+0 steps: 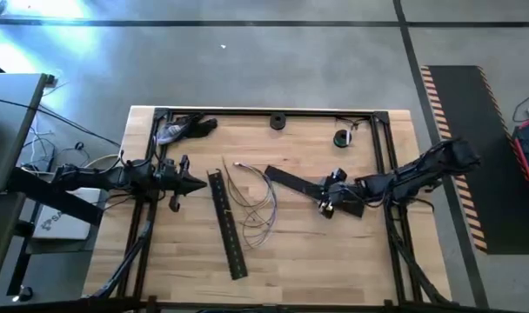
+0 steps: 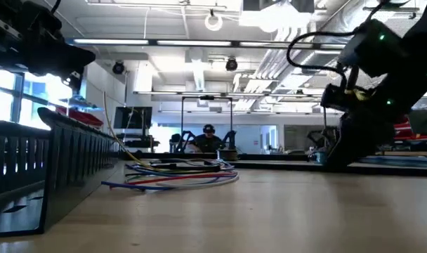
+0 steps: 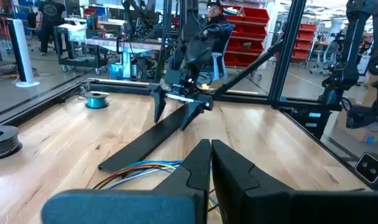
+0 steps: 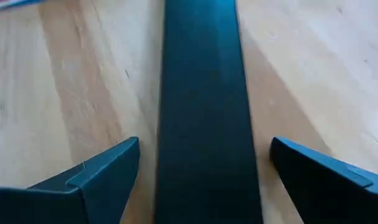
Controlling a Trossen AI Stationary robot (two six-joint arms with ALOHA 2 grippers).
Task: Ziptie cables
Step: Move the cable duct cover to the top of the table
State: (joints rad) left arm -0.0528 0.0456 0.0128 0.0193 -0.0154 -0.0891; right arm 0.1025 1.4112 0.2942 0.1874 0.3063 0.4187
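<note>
The cables (image 1: 251, 207) lie as loose curved strands on the middle of the wooden table, and they also show in the low view (image 2: 178, 173). A long slotted black strip (image 1: 228, 224) lies flat to their left. A second, plain black strip (image 1: 292, 181) lies flat to their right. My right gripper (image 4: 204, 149) points down over that strip's right end, open. One finger stands on each side of the strip (image 4: 204, 112), with a gap on both sides. My left gripper (image 1: 193, 183) is shut and hovers left of the slotted strip, pointing toward the table's right.
A black roll (image 1: 277, 122) and a small round spool (image 1: 341, 137) sit near the far edge. A dark and grey bundle (image 1: 183, 129) lies at the far left corner. A black frame (image 1: 386, 148) rims the table. People sit at benches beyond it.
</note>
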